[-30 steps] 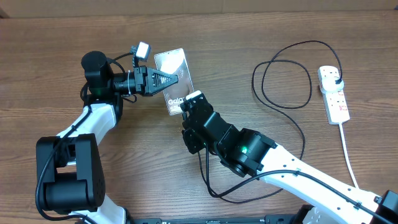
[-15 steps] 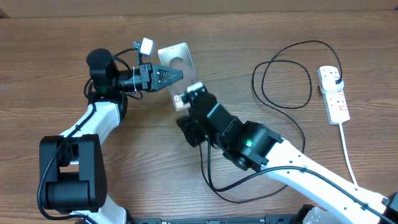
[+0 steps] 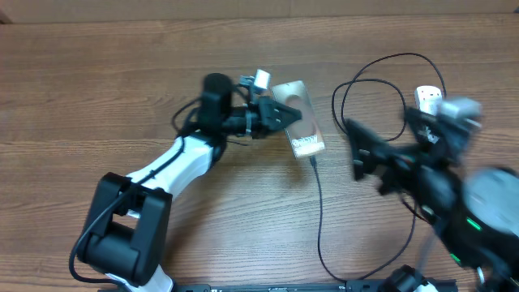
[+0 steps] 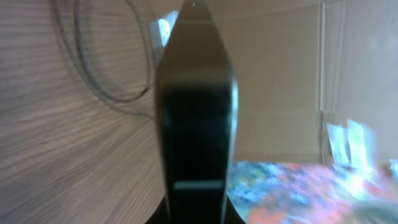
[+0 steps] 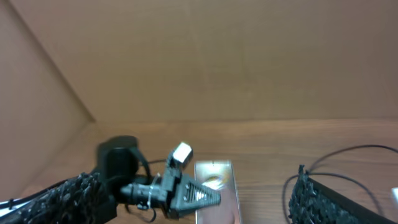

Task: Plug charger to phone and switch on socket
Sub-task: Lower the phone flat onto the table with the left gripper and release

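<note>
Overhead view shows the left gripper (image 3: 280,115) closed across one long edge of the phone (image 3: 306,134). It holds the phone near the middle of the table (image 3: 122,73), lettered end toward the robot. This grip steadies the phone and leaves the lettered short end free for the charging port.

The charger (image 3: 321,212) runs from that end. Its connector (image 3: 313,161) touches the phone's edge, and the cable trails toward the near side of the table before curving right. The connector appears seated, but full insertion cannot be confirmed at this resolution.

The right gripper (image 3: 355,151) is motion-blurred and well apart from the phone, between it and the socket (image 3: 427,96). In the right wrist view its fingers (image 5: 68,198) are spread wide with nothing between them. The left gripper (image 5: 208,196) and the phone (image 5: 217,177) lie far ahead of them. Judgement: with plugging apparently done, the empty arm is placed to reach the switch.

The socket lies at the far right of the table, partly hidden by the right arm. Its switches are not visible, so on or off cannot be told.

In the left wrist view a dark, blurred slab fills the centre. It is probably the phone seen edge-on in the grip.

Caution: any pull on the held phone loads the cable and may unseat the connector.
</note>
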